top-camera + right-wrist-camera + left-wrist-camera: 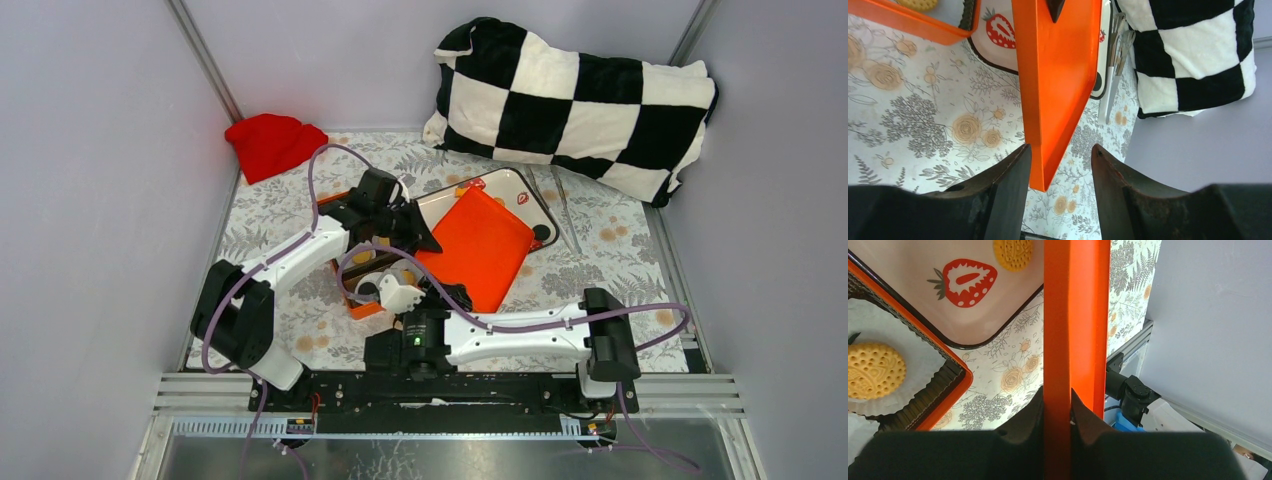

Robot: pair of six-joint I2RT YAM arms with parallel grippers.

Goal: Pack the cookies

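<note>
My left gripper [420, 238] is shut on the edge of an orange lid [478, 250] and holds it tilted above the table; the left wrist view shows the jaws clamped on its rim [1056, 405]. My right gripper [1060, 167] is open, with the lid's near corner [1053, 170] between its fingers and touching neither clearly. An orange-yellow cookie [874, 371] lies in a white paper liner inside the orange box [943, 360]. Another cookie [1013, 252] lies on the strawberry-print tray [998, 315]. A black cookie [540, 232] sits at the tray's right end.
A black-and-white checkered cushion [575, 105] lies at the back right and a red cap [272, 143] at the back left. Metal tweezers [565, 215] lie right of the tray. Walls close in the floral table on both sides.
</note>
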